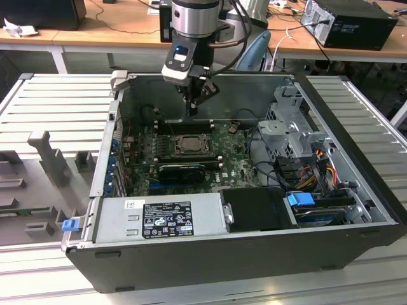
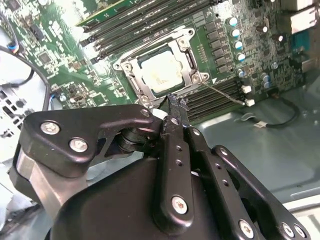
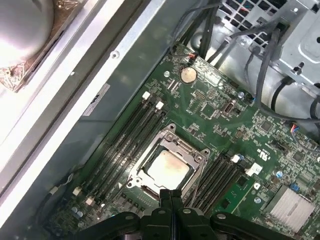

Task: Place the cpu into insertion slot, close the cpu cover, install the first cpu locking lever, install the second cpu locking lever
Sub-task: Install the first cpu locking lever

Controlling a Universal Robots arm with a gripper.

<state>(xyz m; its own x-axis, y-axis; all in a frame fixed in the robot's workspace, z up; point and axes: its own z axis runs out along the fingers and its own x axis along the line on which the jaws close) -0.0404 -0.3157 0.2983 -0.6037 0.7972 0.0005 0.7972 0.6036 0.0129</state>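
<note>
From my seat I saw the gripper (image 1: 193,109) hanging inside the open computer case (image 1: 210,254). Its two fingers were pressed tight together with nothing between them. In the first wrist view the fingertips (image 3: 166,197) met along one thin seam.

The tip stood clear of the motherboard (image 1: 238,166), with air under it. It hung over the memory slots (image 1: 184,125) that run between the socket and the case's far wall (image 1: 254,89), just off the socket's far edge. That wall was close behind the arm. Towards the exterior view's left and right the space above the board was open.

The cpu (image 3: 169,167) sat in the insertion slot (image 1: 177,143), its pale top facing up. The cpu cover (image 3: 151,151) lay flat around it, and the central window framed the chip on all four sides. More memory slots (image 3: 220,175) ran along the socket's other side, so both long edges were hemmed in by low black rails.

Further out, the long black card (image 1: 181,170) lay just beside the socket on the near side. The drive cage (image 1: 289,130) rose well apart on the exterior view's right, with cables (image 1: 318,168) spilling beside it. The power supply (image 1: 159,216) closed off the case's near edge.
</note>
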